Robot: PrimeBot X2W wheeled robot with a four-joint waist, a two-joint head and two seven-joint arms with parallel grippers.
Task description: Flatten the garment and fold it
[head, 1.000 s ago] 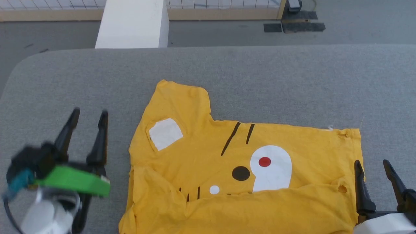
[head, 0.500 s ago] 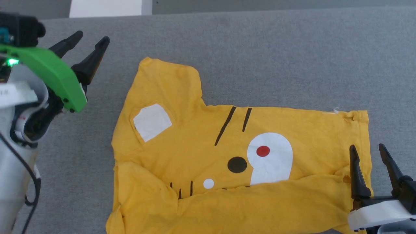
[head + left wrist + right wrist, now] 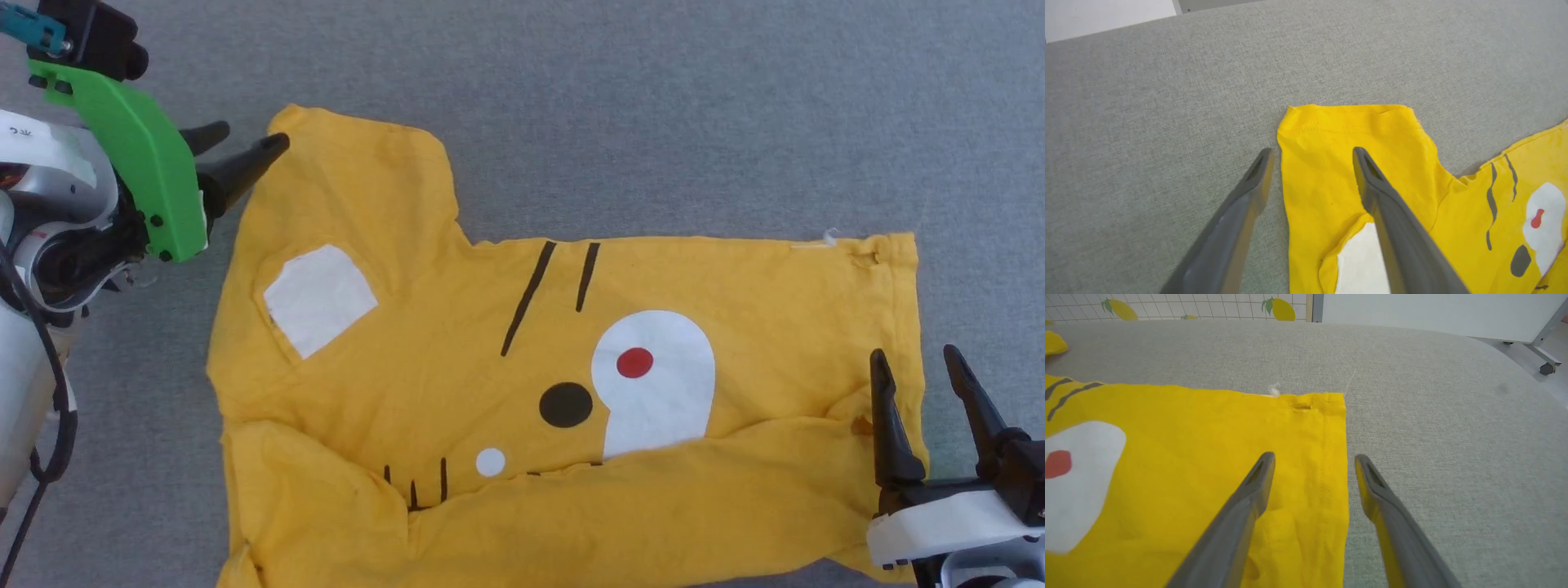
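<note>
garment lies spread print-up on the grey padded surface, its near edge folded over itself.

left gripper: fingers spread wide, not clenched. the sleeve edge runs between the 2 tips: 1 finger over yellow cloth, the other just off it over bare grey.

right gripper: fingers released too, straddling the bottom hem, 1 over cloth, 1 over grey.

cannot tell whether any tip touches the cloth.

versus 1 second ago: left gripper was well off the shirt's side, level with the white patch; now its tips are at the sleeve corner. right gripper keeps its spot at the hem. head camera has tilted down; the garment's lie is unchanged.
</note>
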